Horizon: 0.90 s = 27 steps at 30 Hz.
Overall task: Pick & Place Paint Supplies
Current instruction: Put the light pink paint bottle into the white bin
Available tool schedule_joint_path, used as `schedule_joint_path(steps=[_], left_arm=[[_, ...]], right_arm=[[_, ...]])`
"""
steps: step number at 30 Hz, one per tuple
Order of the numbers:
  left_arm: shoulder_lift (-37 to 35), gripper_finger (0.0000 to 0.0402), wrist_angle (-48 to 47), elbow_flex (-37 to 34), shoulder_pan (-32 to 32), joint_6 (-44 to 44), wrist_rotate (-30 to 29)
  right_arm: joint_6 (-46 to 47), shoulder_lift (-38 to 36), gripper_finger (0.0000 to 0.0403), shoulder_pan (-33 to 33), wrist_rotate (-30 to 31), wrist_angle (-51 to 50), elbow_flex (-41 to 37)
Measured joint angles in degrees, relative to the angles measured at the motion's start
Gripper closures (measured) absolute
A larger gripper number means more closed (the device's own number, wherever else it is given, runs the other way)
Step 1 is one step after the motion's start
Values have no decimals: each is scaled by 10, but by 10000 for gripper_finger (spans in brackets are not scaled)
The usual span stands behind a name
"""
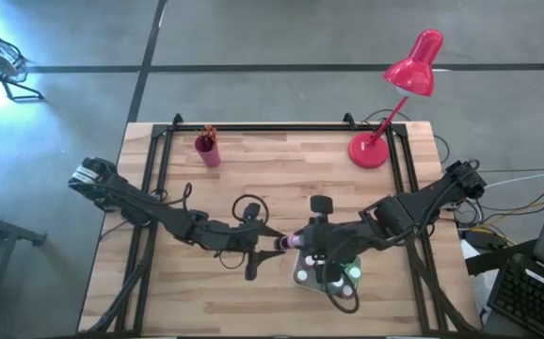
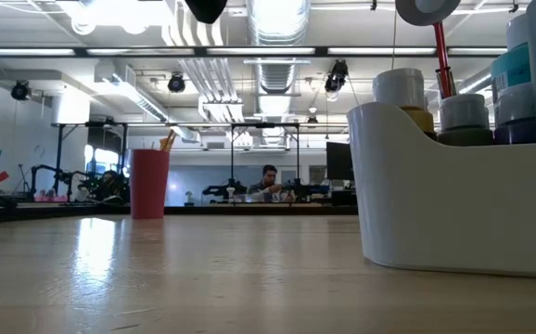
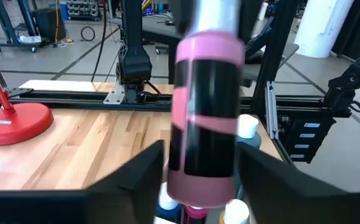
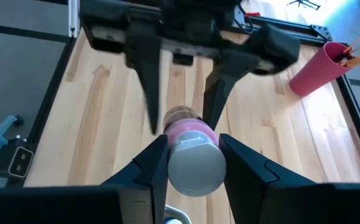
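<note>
Pink-labelled and white-capped, a paint bottle (image 4: 194, 155) is held in the air between the two grippers, near the middle of the tabletop (image 1: 253, 179) and just beside a white caddy (image 1: 312, 274). In the right wrist view the right gripper (image 4: 193, 163) is seen closed on the bottle's cap end, one finger pressed to each side. In the same view the left gripper (image 4: 180, 99) stands at the bottle's far end with its fingers spread slightly wider than the bottle; whether they touch it cannot be told. In the left wrist view the bottle's pink and black label (image 3: 207, 118) fills the space between the left arm's fingers, with narrow gaps at both sides.

From above, the two grippers are seen meeting tip to tip, the left arm (image 1: 159, 212) reaching in from the left edge and the right arm (image 1: 413, 207) from the right edge.

More white-capped bottles (image 2: 463, 113) are stood inside the caddy, among them a teal one (image 2: 511, 74); the caddy is set on the tabletop near the front edge, partly under the right arm.

A pink cup (image 1: 208, 151) holding orange-handled brushes (image 1: 208, 132) is placed near the back left of the tabletop, well apart from the grippers. A red desk lamp (image 1: 394, 104) is stood at the back right.

In the low view, a seated person (image 2: 268, 183) is seen far off in the room.
</note>
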Motion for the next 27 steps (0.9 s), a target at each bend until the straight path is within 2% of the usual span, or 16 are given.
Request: schedule_joint_path(steps=[5,9,11,14,22,27], left_arm=[[-14,129,-53,0,0,-11,-4],[-43,100,-113,-2,0,-34,-76],[-60,95,-130,-12,-3,-39,-120],[-88,96,-136,-39,-5,-49,-149],[-164,99,-83,-151,-4,-81,-168],[-197,99,-31,-211,-4,-90,-170]], right_arm=[[30,-1,292,0,-2,-41,2],[60,0,292,3,-26,-61,11],[70,0,292,8,-42,-61,14],[96,0,292,20,-52,-61,15],[163,8,292,48,-61,-61,16],[198,44,292,52,-84,-76,25]])
